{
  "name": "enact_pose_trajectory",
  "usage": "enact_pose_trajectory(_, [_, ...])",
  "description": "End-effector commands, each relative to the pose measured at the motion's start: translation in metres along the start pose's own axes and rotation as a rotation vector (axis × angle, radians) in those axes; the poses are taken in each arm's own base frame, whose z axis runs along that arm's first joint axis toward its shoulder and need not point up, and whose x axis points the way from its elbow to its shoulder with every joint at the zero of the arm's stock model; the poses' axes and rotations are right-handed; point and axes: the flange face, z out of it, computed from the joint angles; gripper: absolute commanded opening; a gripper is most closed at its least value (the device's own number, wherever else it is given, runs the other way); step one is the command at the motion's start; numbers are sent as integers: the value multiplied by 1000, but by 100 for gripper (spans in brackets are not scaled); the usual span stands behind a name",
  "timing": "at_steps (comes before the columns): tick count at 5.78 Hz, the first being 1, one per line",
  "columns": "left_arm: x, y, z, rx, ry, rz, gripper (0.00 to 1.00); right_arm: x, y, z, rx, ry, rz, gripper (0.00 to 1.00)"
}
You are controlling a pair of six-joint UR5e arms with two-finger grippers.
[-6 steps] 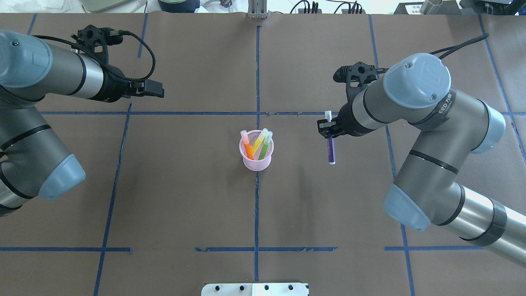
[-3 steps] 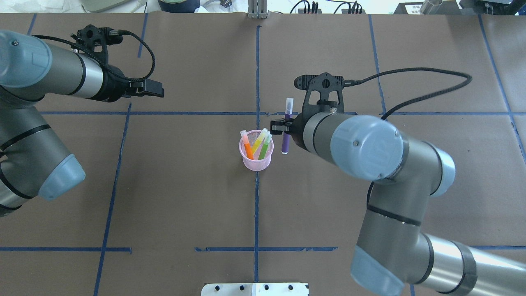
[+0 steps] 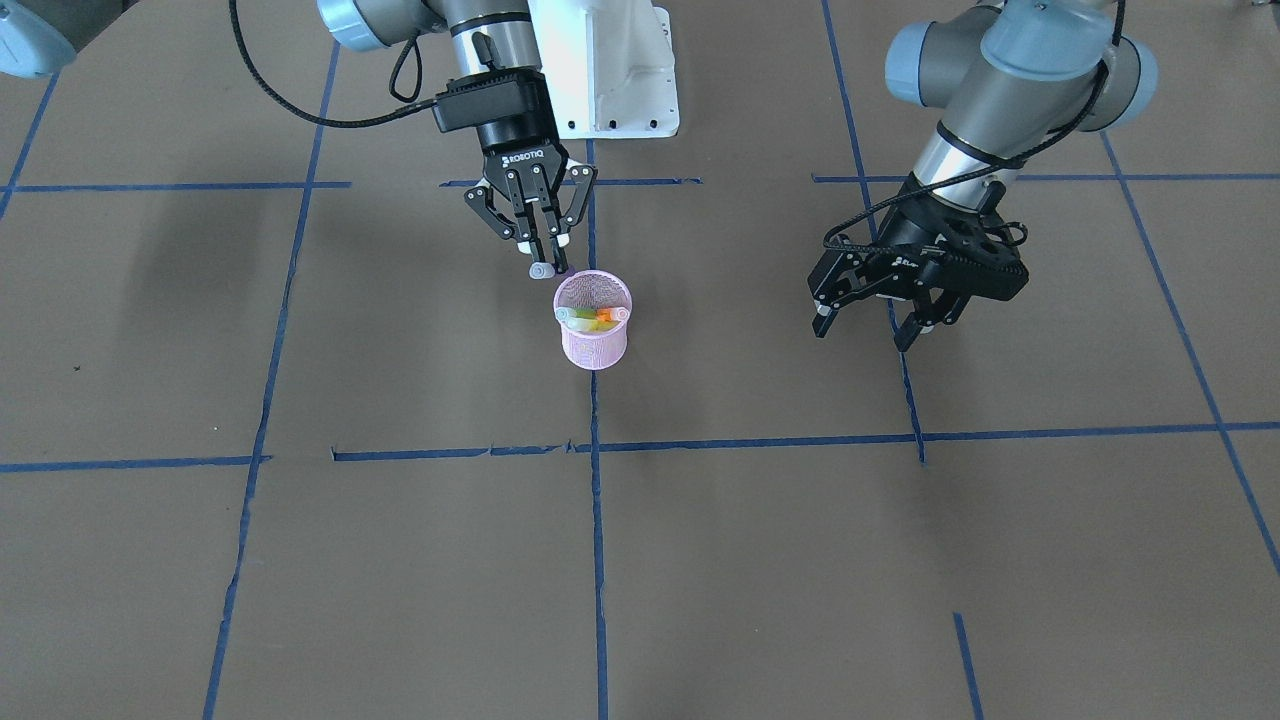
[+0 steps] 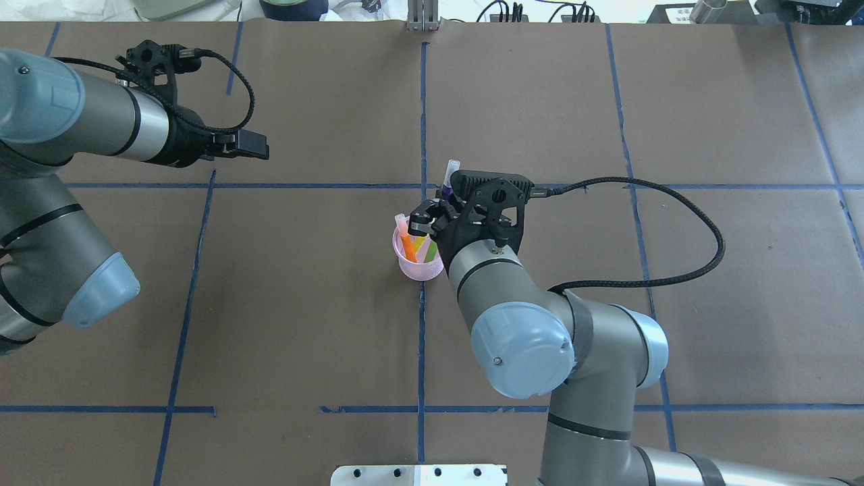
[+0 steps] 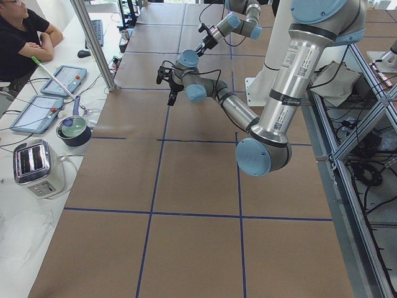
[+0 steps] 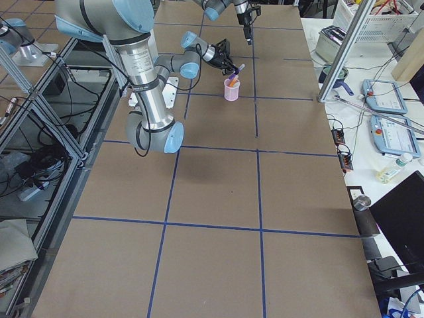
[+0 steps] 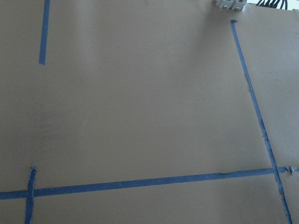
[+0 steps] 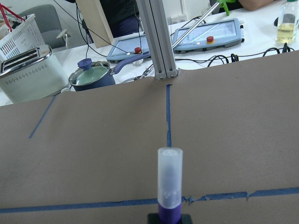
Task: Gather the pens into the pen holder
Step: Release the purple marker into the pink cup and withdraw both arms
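Observation:
The pink mesh pen holder (image 4: pixel 413 268) stands at the table's middle, also in the front view (image 3: pixel 593 345). An orange pen (image 4: pixel 407 245), a yellow one (image 4: pixel 420 247) and a green one (image 4: pixel 432 254) stand in it. My right gripper (image 4: pixel 435 213) is shut on the purple pen (image 4: pixel 445 192) and holds it tilted just above the holder's right rim. Its pale cap (image 8: pixel 169 170) points up and away; its lower end is hidden. In the front view this gripper (image 3: pixel 545 260) hangs just behind the holder. My left gripper (image 3: pixel 868 328) is open and empty, far off to the left.
Blue tape lines (image 4: pixel 422 121) cross the brown table cover. The right wrist's black cable (image 4: pixel 682 202) loops over the table. A metal plate (image 4: pixel 418 474) sits at the near edge. A toaster (image 8: pixel 28 70) and a pot (image 8: pixel 91 77) stand beyond the far edge.
My right arm has swung left with the purple pen, from right of the holder to right over its rim, and the pen has tilted. The left arm has not moved.

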Motion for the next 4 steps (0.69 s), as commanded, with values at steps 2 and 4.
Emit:
enact_pose_trajectory(2, [0, 1, 0, -1, 0, -1, 100, -14, 23, 23, 23, 29, -21, 1])
enact_pose_trajectory(4, [0, 1, 1, -2, -1, -1, 100, -15, 28, 23, 14, 28, -37, 51])
